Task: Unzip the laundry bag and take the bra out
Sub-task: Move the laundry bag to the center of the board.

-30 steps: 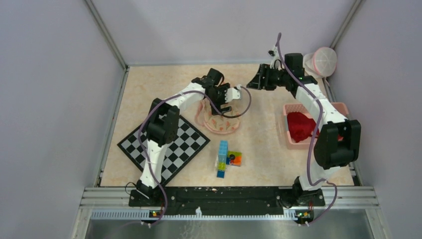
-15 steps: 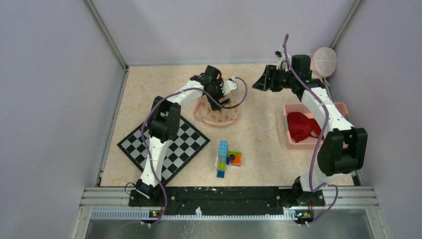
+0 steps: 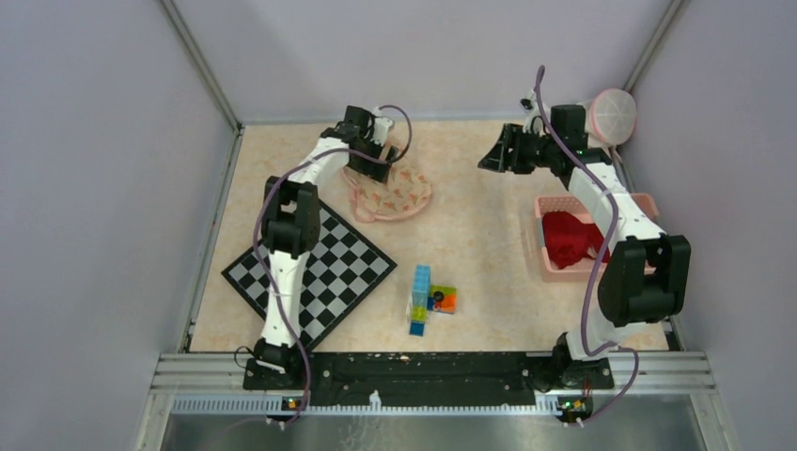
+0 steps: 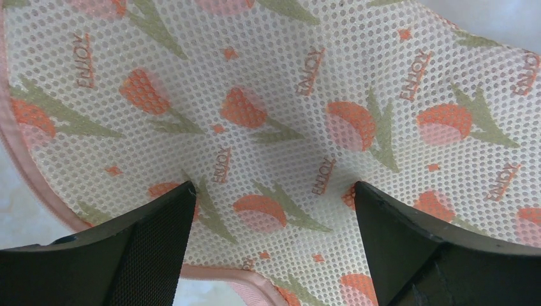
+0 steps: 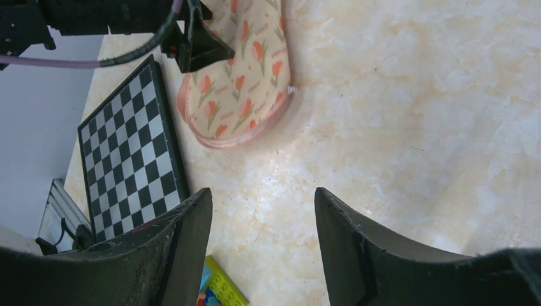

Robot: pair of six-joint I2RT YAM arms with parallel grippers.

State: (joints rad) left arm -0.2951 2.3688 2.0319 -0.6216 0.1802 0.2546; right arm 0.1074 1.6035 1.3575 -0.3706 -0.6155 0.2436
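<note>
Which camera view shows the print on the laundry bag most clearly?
The left wrist view: the laundry bag fills it, so tulips and the word ENJOY are readable. Right wrist: smaller tulips. Top view: only a small pinkish shape.

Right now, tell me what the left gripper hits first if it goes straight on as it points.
The laundry bag: its mesh fills the view right ahead of the open left gripper; how near is unclear.
</note>
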